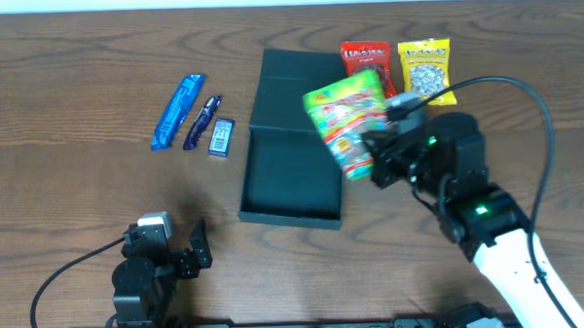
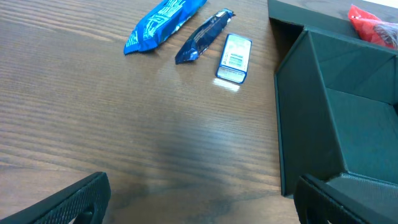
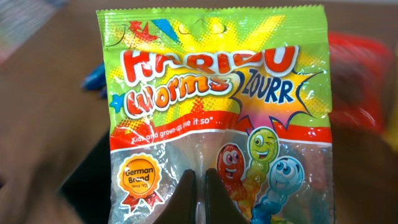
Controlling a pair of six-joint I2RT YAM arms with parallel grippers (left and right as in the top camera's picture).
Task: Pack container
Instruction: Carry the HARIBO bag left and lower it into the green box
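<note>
Nearest you, at 7 o'clock from the container [image 1: 292, 169], your left jaws stand fully apart and hold nothing. In the left wrist view their two dark fingers [image 2: 74, 199] sit at the bottom corners, with bare tabletop [image 2: 124, 124] between them.

At 3 o'clock from the container, your right jaws are pinched shut on the lower edge of a green Haribo Worms bag [image 3: 217, 93]. In the overhead view the bag lies across the container's right-hand wall, tilted.

The container sits in the middle of the tabletop, dark teal, with its lid flap [image 1: 294, 81] folded back toward 12 o'clock.

Farther off, at 10 o'clock, a bright blue bar [image 1: 176, 112], a dark blue bar [image 1: 202, 122] and a small blue pack [image 1: 221, 136] lie side by side. At 1 o'clock, beside the flap, lie a red bag [image 1: 366, 59] and a yellow bag [image 1: 425, 70].
</note>
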